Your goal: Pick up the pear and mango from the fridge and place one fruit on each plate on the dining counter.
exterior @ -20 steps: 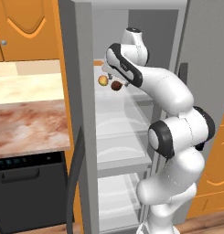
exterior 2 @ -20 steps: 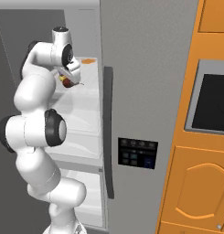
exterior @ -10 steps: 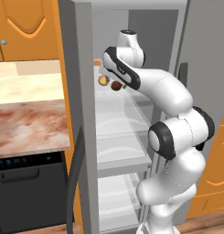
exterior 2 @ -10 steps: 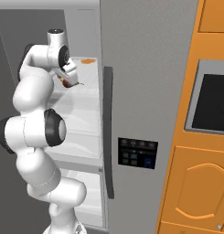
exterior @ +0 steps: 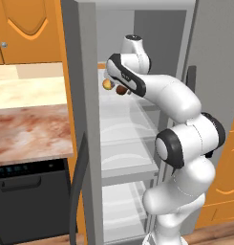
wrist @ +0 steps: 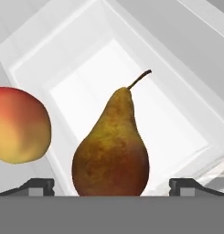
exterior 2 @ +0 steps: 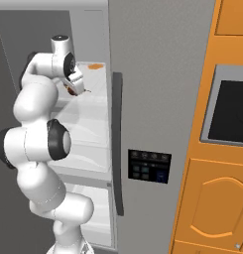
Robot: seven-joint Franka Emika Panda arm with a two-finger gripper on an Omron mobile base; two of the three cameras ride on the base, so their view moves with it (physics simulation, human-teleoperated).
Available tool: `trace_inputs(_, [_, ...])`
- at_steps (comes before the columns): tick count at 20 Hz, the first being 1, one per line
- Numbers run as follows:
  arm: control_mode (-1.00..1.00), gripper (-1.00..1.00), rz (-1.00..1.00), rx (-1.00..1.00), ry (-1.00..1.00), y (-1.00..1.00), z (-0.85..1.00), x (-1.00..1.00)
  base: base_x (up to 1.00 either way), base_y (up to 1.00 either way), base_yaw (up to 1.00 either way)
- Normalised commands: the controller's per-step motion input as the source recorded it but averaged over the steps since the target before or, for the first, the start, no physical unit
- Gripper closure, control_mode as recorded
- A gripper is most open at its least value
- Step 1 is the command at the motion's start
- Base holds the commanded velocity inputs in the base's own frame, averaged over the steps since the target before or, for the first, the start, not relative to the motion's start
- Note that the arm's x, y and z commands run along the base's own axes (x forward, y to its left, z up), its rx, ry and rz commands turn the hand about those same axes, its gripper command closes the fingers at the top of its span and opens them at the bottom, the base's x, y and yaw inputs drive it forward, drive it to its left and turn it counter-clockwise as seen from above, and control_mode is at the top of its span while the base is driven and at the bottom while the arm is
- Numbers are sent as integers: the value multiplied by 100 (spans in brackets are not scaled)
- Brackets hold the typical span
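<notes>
Two fruits sit on the upper glass shelf [exterior: 119, 107] of the open fridge [exterior: 85, 119]: the pear [wrist: 111, 148], on its side with its stem pointing sideways, and the mango [wrist: 19, 125] just beside it, apart from it, toward the shelf's front-left edge as the left base camera sees it. The tool [wrist: 111, 186] is spread wide, its two dark fingertips [wrist: 40, 185] standing either side of the pear's wider end without visibly touching it; nothing is held yet. Judged stage: approach complete, grasp not begun. Risks: the pear widens toward its base and tapers toward its stem, so a closure set too near the neck could squeeze it out along the shelf, or turn it; the nearby mango could be nudged by the adjacent finger and roll toward the shelf edge; withdrawal through the narrow opening could knock the arm against the door frame [exterior: 87, 143]. A marbled counter [exterior: 27, 124] lies left of the fridge. A dark control panel [exterior 2: 149, 166] on the fridge front carries small keys; no writing, brand or label is legible anywhere.
</notes>
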Motion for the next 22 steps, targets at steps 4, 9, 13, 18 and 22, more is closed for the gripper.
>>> trace_inputs(4, [-100, -100, -4, 0, 0, 0, -1, 18, 0, 0, 0])
trace_inputs(9, [-100, -100, 0, 0, 0, 0, -2, 2, 0, 0, 0])
trace_inputs(13, [-100, -100, -1, 0, 1, 0, -31, 0, 0, 0, 0])
trace_inputs(18, [-100, -100, -1, 0, 0, 0, -41, 5, 0, 0, 0])
trace_inputs(22, [-100, -100, 0, 0, 0, 0, -7, 0, 0, 0, 0])
